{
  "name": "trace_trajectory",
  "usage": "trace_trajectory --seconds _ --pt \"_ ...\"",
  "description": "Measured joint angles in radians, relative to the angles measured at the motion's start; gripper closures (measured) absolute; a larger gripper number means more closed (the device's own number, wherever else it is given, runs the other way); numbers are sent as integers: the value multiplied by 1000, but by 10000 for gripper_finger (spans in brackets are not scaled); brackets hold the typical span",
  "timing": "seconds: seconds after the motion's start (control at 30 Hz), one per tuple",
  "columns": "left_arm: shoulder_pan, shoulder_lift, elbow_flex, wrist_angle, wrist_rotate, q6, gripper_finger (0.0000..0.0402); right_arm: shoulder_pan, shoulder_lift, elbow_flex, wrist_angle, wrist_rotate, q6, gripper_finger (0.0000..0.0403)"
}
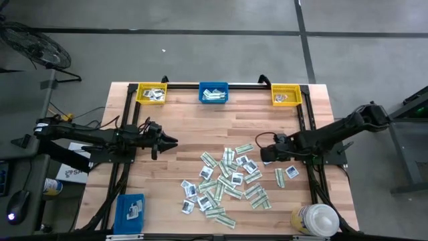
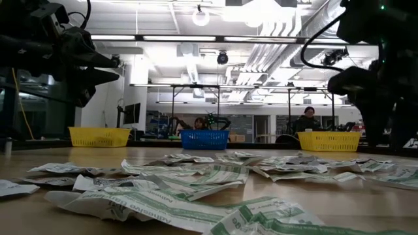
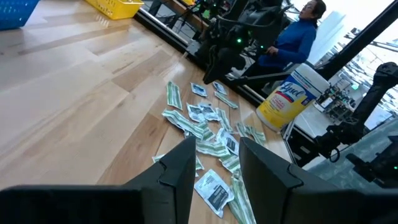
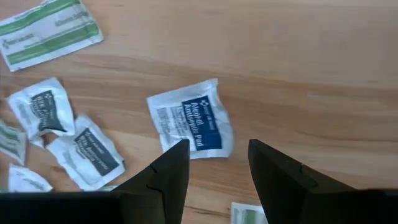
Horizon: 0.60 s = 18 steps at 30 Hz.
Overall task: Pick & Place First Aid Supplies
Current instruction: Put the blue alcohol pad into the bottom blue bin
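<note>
The first aid supplies point(image 1: 227, 177) lie as a loose spread of small white and green-striped packets on the wooden table, right of its middle. My right gripper point(image 4: 217, 152) points steeply down at the spread's far right edge point(image 1: 264, 154), open. It hangs over a white packet with a blue mark point(image 4: 193, 121) that lies flat just beyond its fingertips. My left gripper point(image 3: 217, 149) is held level above the table's left half point(image 1: 170, 141), open and empty, pointing toward the spread.
Two yellow bins point(image 1: 151, 93) point(image 1: 286, 95) and a blue bin point(image 1: 214, 92) line the far edge. Another blue bin point(image 1: 130, 209) sits at the near left. A large white-capped bottle point(image 1: 314, 219) stands at the near right corner. A person point(image 3: 298, 34) sits beyond the table.
</note>
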<state>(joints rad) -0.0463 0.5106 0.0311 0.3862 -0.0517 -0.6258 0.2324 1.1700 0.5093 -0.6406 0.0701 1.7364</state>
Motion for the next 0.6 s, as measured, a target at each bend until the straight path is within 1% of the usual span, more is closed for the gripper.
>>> trace_trajectory --seconds 0.27,0.6 --pt "0 0 0 0 1 -1 278 36 -2 -81 96 -1 71 245" --pt "0 0 0 -1 0 -1 278 45 -3 -98 136 9 78 245"
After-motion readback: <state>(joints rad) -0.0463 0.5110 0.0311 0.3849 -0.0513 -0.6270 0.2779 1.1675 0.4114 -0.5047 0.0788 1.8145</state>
